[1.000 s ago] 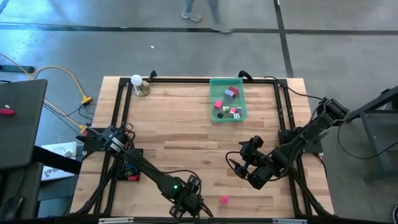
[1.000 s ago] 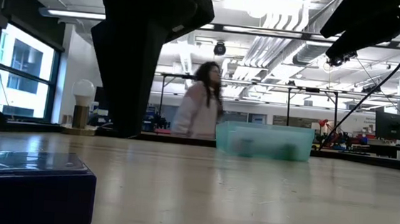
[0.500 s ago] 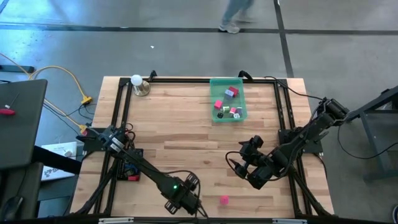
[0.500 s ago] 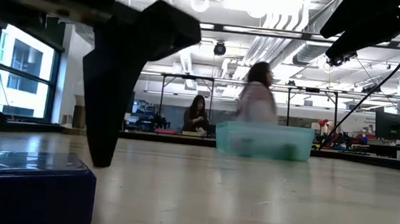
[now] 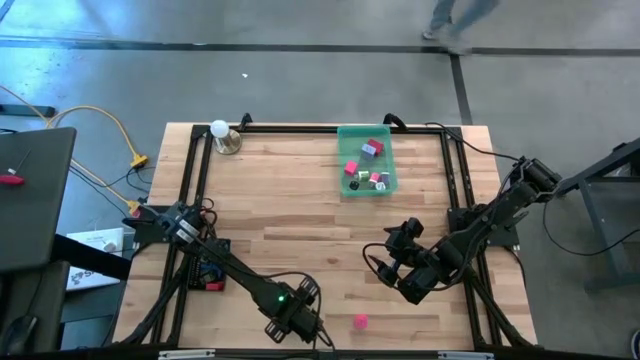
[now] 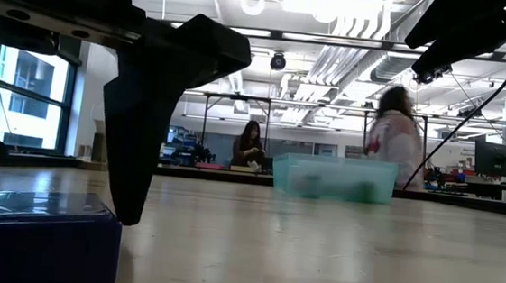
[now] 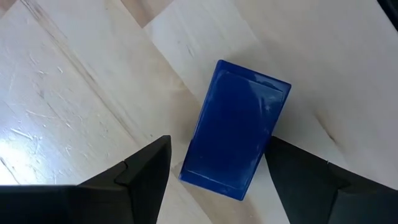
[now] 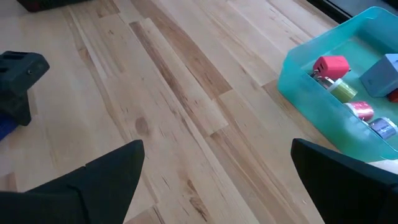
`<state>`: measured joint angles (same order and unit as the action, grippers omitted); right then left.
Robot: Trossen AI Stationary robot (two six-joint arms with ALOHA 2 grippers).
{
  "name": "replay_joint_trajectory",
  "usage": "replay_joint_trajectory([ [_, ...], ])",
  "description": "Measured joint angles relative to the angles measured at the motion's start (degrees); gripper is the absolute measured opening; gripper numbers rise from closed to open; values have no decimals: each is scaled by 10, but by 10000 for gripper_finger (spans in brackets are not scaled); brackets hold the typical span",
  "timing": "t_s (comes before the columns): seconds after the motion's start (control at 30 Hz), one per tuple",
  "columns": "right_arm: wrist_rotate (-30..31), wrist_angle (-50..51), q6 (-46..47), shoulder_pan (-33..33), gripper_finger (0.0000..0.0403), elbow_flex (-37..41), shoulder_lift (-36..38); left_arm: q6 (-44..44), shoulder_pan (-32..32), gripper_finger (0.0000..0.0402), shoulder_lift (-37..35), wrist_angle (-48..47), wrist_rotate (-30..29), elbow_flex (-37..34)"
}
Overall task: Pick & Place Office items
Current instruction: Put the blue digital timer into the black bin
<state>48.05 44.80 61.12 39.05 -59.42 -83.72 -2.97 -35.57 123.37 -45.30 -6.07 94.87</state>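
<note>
Your left gripper (image 7: 217, 180) sits low with its fingers apart on both sides of the blue block (image 7: 237, 129), ready to squeeze. Your right gripper (image 5: 392, 272) waits wide open mid-table.

Blue block (image 7: 237, 129): flat rectangular box, glossy top, lay flat on wood near table's front edge, askew to planks. Pink piece (image 5: 360, 321): small, alone on bare wood near front edge. Other office items (image 5: 366, 165): red, pink, purple, white bits clustered inside translucent green tray near table's back edge.
</note>
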Motion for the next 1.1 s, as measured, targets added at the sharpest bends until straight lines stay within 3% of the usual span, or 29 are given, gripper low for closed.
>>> replay_joint_trajectory([
  [0.13, 0, 0, 0, 0, 395, 0, 0, -3, 3, 221, 0, 8, 4, -2],
  [0.33, 0, 0, 0, 0, 395, 0, -4, -3, 2, 142, 0, 9, 4, -2],
  [0.5, 0, 0, 0, 0, 395, 0, -22, -5, 3, 142, 0, 10, -4, -2],
  [0.67, 0, 0, 0, 0, 395, 0, -45, 109, -1, 142, -1, 2, -31, -2],
  [0.8, -1, -1, 0, 0, 395, 0, -53, 150, -6, 142, -3, -12, -40, -2],
  [0.97, -2, -5, 1, 0, 395, 0, -54, 159, -25, 142, -10, -58, -114, 11],
  [1.1, -2, -9, 1, 4, 395, 0, -54, 249, -34, 142, -33, -126, -137, 33],
])
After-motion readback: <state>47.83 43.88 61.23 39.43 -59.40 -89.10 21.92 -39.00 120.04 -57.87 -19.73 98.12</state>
